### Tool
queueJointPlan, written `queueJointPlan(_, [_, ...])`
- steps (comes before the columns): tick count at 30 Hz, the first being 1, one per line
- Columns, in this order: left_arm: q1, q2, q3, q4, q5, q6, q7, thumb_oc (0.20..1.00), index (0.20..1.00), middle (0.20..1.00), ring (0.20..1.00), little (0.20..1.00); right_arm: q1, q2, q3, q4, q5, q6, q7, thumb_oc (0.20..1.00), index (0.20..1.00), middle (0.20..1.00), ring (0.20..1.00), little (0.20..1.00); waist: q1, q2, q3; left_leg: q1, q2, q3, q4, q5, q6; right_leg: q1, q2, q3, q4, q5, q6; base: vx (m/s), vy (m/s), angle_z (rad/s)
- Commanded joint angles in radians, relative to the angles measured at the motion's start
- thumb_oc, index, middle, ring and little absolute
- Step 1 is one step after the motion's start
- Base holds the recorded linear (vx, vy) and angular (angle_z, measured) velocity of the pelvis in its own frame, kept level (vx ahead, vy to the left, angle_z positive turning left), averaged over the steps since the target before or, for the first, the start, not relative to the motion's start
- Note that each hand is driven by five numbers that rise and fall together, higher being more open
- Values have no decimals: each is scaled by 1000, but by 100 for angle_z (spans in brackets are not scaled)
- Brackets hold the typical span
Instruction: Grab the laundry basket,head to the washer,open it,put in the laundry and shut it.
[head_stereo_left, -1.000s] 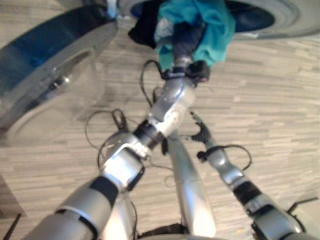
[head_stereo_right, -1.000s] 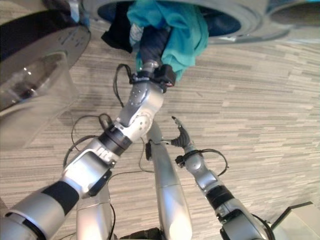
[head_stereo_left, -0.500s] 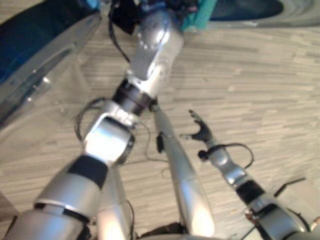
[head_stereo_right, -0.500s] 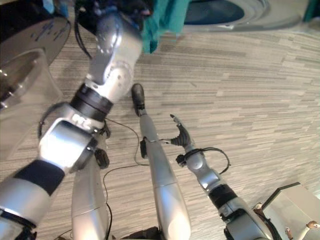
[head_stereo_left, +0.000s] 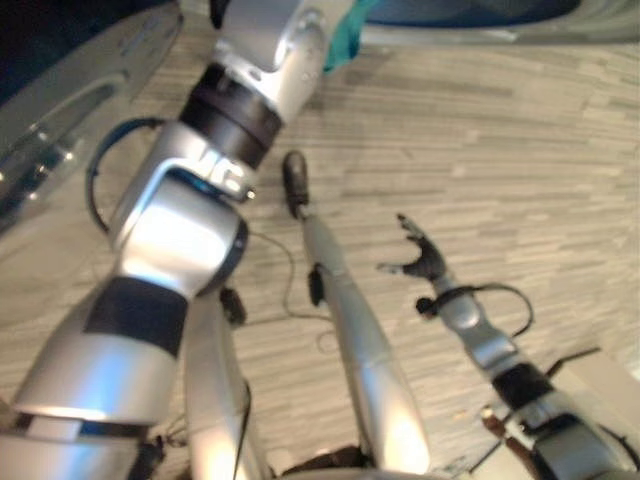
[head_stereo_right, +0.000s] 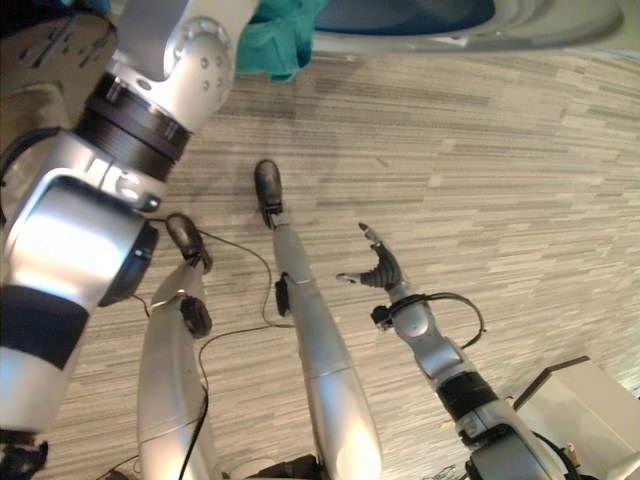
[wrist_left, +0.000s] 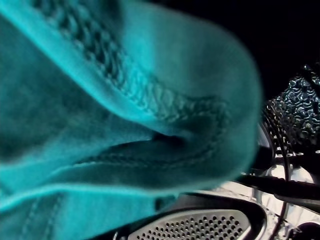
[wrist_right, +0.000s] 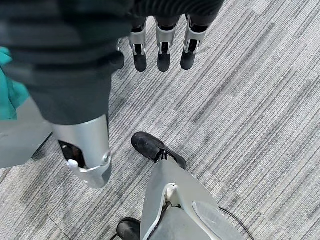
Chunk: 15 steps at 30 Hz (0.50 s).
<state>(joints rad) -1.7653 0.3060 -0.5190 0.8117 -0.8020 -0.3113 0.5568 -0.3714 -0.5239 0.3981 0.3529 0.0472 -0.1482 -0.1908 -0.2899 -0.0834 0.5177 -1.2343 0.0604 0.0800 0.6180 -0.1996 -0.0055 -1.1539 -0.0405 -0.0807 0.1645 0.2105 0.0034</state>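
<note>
Up close, teal laundry (wrist_left: 100, 130) (stitched seam) bunches.

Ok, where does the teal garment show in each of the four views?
Left eye view: the teal garment hangs at the top edge, just under the washer rim.
Right eye view: at the top edge, left of centre, under the same rim.
Left wrist view: very close, covering most of the picture, the perforated drum past it.
Right wrist view: a small patch at the picture's edge.
Shared landmark: the washer rim.
</note>
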Motion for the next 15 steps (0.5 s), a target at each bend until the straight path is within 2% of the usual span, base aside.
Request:
queueJointPlan(1, [-210, -5, -10, -15, -17, -69, -66, 200, 200, 200, 200, 200, 181, -72, -48, 4, 40, -14, 19, 1000, 1000, 1000, 1000, 1000, -22, 63, -196, 73, 99, -26, -65, -44, -2, -80, -35, -32, 131, -133, 100, 0, 0, 0])
queueJointPlan(4, [-265, 24, -34, -62, -53, -109, -73, 200, 200, 200, 200, 200, 223, -105, -75, 3, 41, -15, 34, 1000, 1000, 1000, 1000, 1000, -18, 73, -207, 86, 96, -26, -67, -41, -5, -61, -44, -30, 129, -136, 101, 13, -15, -3])
queueJointPlan(7, [-270, 17, -24, -127, -1, -141, -42, 200, 200, 200, 200, 200, 253, -123, -89, 14, 33, -18, 49, 1000, 1000, 1000, 1000, 1000, -22, 72, -215, 90, 90, -28, -78, -41, -6, -57, -47, -33, 122, -136, 100, 13, -24, 10])
queueJointPlan(10, [-267, 15, -23, -193, 58, -151, -25, 200, 200, 200, 200, 200, 276, -146, -103, 22, 19, -20, 62, 1000, 1000, 1000, 1000, 1000, -26, 71, -227, 84, 88, -28, -78, -43, -6, -65, -45, -36, 122, -137, 96, 13, -22, 10])
queueJointPlan(15, [-285, 33, -50, -200, 90, -153, -26, 200, 200, 200, 200, 200, 311, -167, -128, 15, 10, -16, 84, 1000, 1000, 1000, 1000, 1000, -21, 79, -243, 68, 89, -33, -78, -44, -7, -73, -43, -38, 121, -140, 95, 5, -7, 0])
